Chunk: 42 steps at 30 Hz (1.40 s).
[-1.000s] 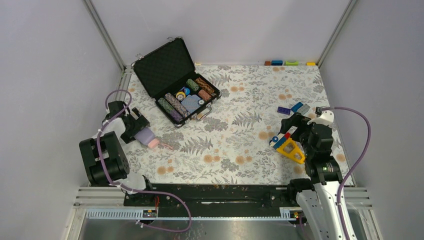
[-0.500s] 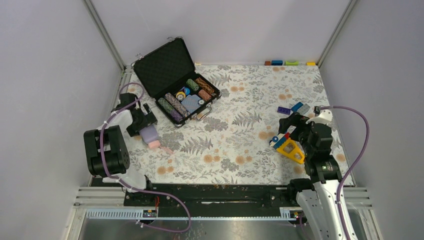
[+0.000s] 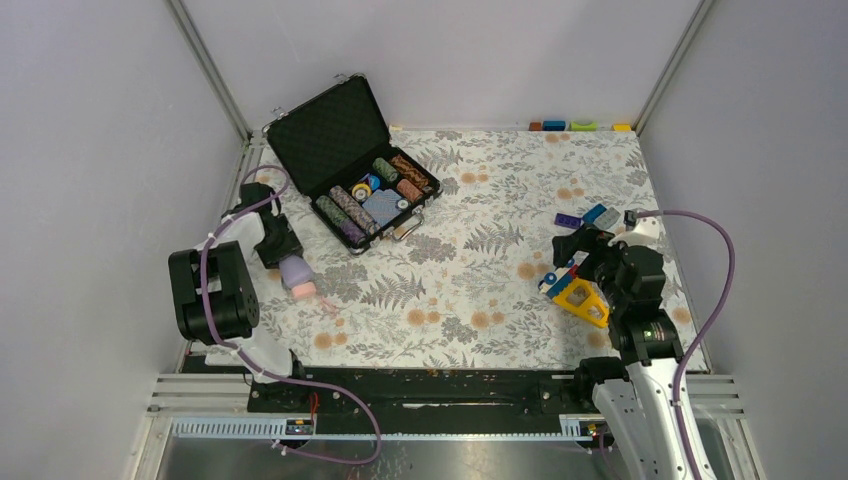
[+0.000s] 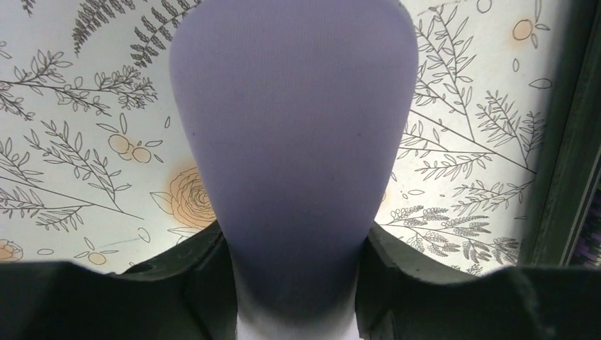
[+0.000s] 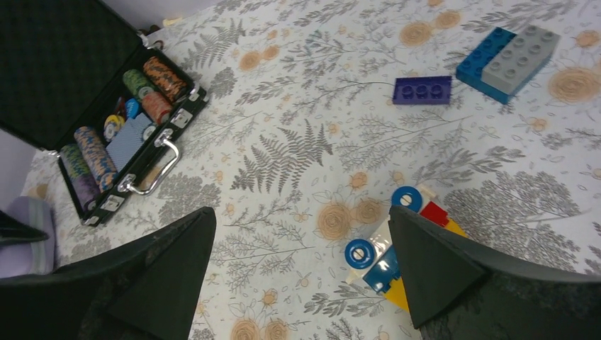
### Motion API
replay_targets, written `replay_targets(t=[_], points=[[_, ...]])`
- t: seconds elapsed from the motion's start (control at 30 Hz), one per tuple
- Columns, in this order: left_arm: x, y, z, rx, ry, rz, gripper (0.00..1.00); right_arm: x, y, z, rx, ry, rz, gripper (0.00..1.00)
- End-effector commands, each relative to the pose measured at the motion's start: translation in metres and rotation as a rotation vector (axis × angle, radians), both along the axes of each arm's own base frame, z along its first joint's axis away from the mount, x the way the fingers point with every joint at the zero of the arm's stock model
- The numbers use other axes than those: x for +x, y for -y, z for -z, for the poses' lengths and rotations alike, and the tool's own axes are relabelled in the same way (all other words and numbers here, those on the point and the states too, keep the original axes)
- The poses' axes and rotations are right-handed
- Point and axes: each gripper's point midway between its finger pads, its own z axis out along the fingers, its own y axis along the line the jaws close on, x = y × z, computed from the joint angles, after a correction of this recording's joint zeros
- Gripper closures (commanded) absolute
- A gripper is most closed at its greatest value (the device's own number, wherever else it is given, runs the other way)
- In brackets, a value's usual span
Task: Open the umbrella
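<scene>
Floral cloth (image 3: 470, 300) covers the table. At the back left we see an open black case (image 3: 322, 135) that holds rolls of chips (image 3: 350, 210). Near it the left gripper (image 3: 283, 252) clamps the umbrella (image 3: 301, 290), which is folded in a lilac sleeve (image 4: 294, 127). The right gripper (image 5: 301, 216) hangs released above toy blocks (image 3: 578, 295).

The overhead camera sits above and behind the arm bases, looking down and forward over the whole flowered surface (image 3: 470, 290) from well back. The left wrist camera looks along the left fingers (image 4: 202, 283), so close to the lilac sleeve (image 4: 294, 142) that the sleeve fills the middle of the frame. The right wrist camera hangs higher, looking slantwise past the right fingers (image 5: 159, 273) toward the far left. It shares the black case (image 5: 64, 64), toy bricks (image 5: 507, 60) and sleeve with the overhead view
</scene>
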Motion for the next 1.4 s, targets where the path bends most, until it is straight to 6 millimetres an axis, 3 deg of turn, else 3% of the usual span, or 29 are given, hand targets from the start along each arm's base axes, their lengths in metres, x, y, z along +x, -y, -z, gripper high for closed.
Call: replay_targets(t=[0.0, 0.07, 0.17, 0.3, 0.43, 0.57, 0.63, 0.73, 0.8, 0.97, 1.1, 1.37], points=[[0.014, -0.001, -0.024, 0.016, 0.081, 0.009, 0.68, 0.006, -0.030, -0.018, 0.040, 0.075, -0.164, 0.00], [0.018, 0.006, -0.045, 0.026, 0.152, 0.024, 0.71, 0.003, -0.041, -0.022, 0.049, 0.088, -0.234, 0.00], [0.022, 0.033, -0.090, 0.015, 0.331, 0.095, 0.71, -0.002, -0.046, -0.026, 0.045, 0.103, -0.276, 0.00], [0.011, 0.077, -0.149, 0.054, 0.559, 0.268, 0.71, -0.005, -0.051, -0.030, 0.053, 0.104, -0.303, 0.00], [-0.004, 0.115, -0.204, 0.074, 0.747, 0.431, 0.70, -0.008, -0.078, -0.035, 0.162, 0.098, -0.436, 0.00], [-0.023, 0.172, -0.248, 0.014, 0.927, 0.663, 0.69, -0.007, -0.106, -0.048, 0.344, 0.068, -0.564, 0.00], [-0.041, 0.211, -0.275, -0.043, 1.018, 0.810, 0.69, -0.003, -0.117, -0.053, 0.428, 0.047, -0.612, 0.00], [-0.065, 0.248, -0.306, -0.148, 1.089, 0.946, 0.68, 0.003, -0.128, -0.061, 0.523, 0.012, -0.641, 0.00], [-0.080, 0.263, -0.312, -0.218, 1.098, 1.017, 0.67, 0.002, -0.138, -0.065, 0.526, -0.011, -0.636, 0.00], [-0.113, 0.282, -0.283, -0.334, 1.048, 1.144, 0.66, -0.009, -0.167, -0.087, 0.464, 0.022, -0.648, 0.00], [-0.133, 0.297, -0.279, -0.329, 1.020, 1.213, 0.66, -0.010, -0.189, -0.093, 0.499, 0.029, -0.649, 0.01], [-0.144, 0.312, -0.266, -0.364, 0.945, 1.243, 0.66, -0.018, -0.229, -0.124, 0.559, 0.092, -0.633, 0.06]])
